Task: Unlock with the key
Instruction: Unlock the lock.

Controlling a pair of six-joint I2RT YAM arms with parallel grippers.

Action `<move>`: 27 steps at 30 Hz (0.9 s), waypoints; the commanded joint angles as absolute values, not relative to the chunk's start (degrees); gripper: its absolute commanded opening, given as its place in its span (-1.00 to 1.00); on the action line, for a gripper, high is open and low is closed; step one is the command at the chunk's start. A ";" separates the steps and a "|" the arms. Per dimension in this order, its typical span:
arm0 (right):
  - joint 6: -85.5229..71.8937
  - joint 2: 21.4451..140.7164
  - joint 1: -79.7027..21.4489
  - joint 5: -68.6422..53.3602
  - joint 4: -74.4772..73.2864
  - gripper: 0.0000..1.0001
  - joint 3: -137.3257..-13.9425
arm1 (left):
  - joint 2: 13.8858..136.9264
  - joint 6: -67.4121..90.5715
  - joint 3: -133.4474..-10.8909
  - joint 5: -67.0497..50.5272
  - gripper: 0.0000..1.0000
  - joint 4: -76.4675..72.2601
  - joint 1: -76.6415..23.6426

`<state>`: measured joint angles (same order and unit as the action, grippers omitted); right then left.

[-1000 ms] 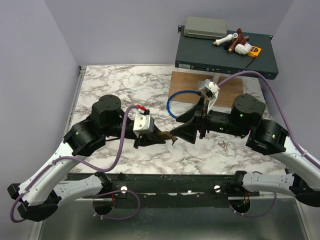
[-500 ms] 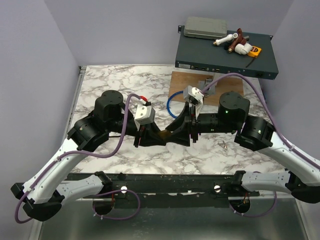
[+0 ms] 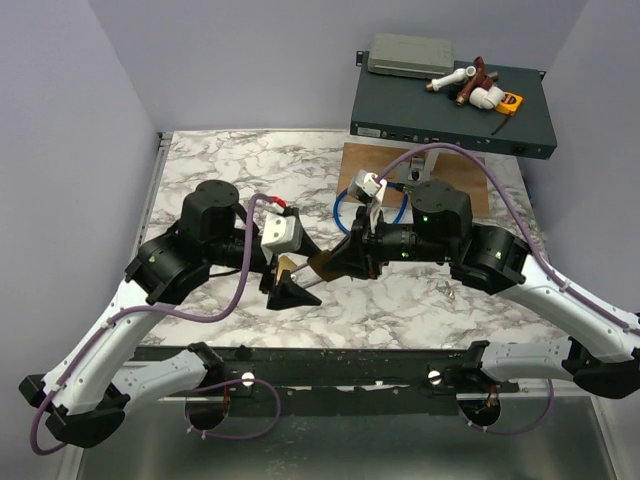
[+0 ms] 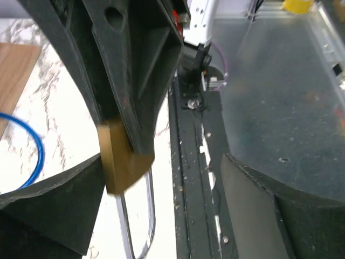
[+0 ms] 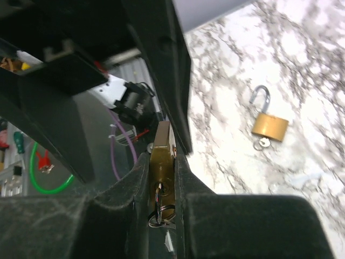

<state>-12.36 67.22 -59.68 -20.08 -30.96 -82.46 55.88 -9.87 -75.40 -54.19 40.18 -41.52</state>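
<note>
Both arms fold inward, wrists facing; left hand (image 3: 289, 278) spread wide, right hand (image 3: 331, 263) clamped, the two nearly meeting

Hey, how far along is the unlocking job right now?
One brass padlock already lies open on the marble table. The right gripper clamps a second padlock with the key apparently seated in its keyhole; the left gripper stands open around its shackle. Left to do: turn the key and free that shackle; I can't tell whether it has released.
</note>
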 commanded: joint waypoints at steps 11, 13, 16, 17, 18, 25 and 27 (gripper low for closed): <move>-14.71 63.64 -59.92 -17.79 -22.22 -0.99 -78.82 | 48.25 -23.67 -65.50 -39.82 0.59 47.72 -36.84; -15.05 63.81 -59.89 -17.46 -21.56 -0.99 -78.55 | 48.67 -25.00 -65.31 -41.06 0.43 47.24 -36.86; -16.20 63.55 -59.90 -15.97 -19.94 -0.99 -77.18 | 48.24 -27.33 -64.49 -42.74 -0.09 46.59 -36.83; -16.73 63.47 -59.93 -14.68 -19.42 -0.99 -76.64 | 47.95 -28.62 -64.22 -43.03 -0.26 46.86 -36.99; -17.54 63.59 -59.94 -12.97 -19.10 -0.99 -76.19 | 47.47 -30.26 -63.94 -42.58 -0.42 46.93 -37.25; -23.61 65.23 -59.91 -0.20 -15.58 -0.99 -72.06 | 45.00 -38.30 -60.26 -30.56 -0.66 47.01 -40.24; -24.82 66.00 -59.88 1.86 -13.55 -0.99 -71.10 | 44.86 -38.94 -59.15 -28.85 -0.66 47.43 -40.57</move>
